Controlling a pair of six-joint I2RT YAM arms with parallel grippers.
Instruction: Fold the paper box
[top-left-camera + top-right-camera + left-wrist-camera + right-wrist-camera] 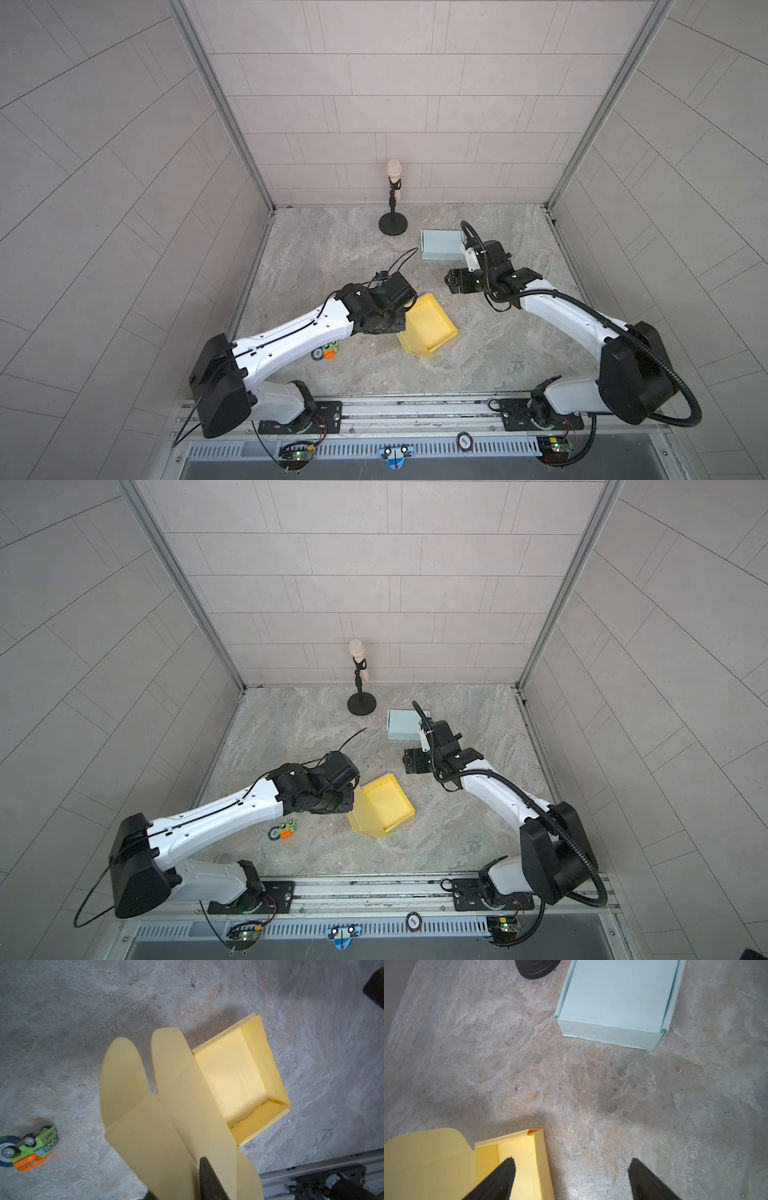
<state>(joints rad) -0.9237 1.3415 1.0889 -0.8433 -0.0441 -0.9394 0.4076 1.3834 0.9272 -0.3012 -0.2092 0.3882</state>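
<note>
The yellow paper box (432, 328) (386, 808) lies open on the stone tabletop, its empty tray (239, 1084) facing up. Its lid (166, 1126) with two rounded flaps stands raised on the left side. My left gripper (409, 309) is at that lid. One black finger (207, 1178) lies against the lid's inner face and the other is hidden behind the paper, so the grip is unclear. My right gripper (451, 282) (572, 1160) hovers open beyond the box's far right corner (535, 1132), with nothing between its fingers.
A closed light-blue box (442, 245) (618, 997) sits at the back right. A microphone on a black round stand (393, 224) is next to it. A small green and orange toy car (328, 351) (35, 1147) lies under the left arm. A metal rail (415, 409) runs along the front.
</note>
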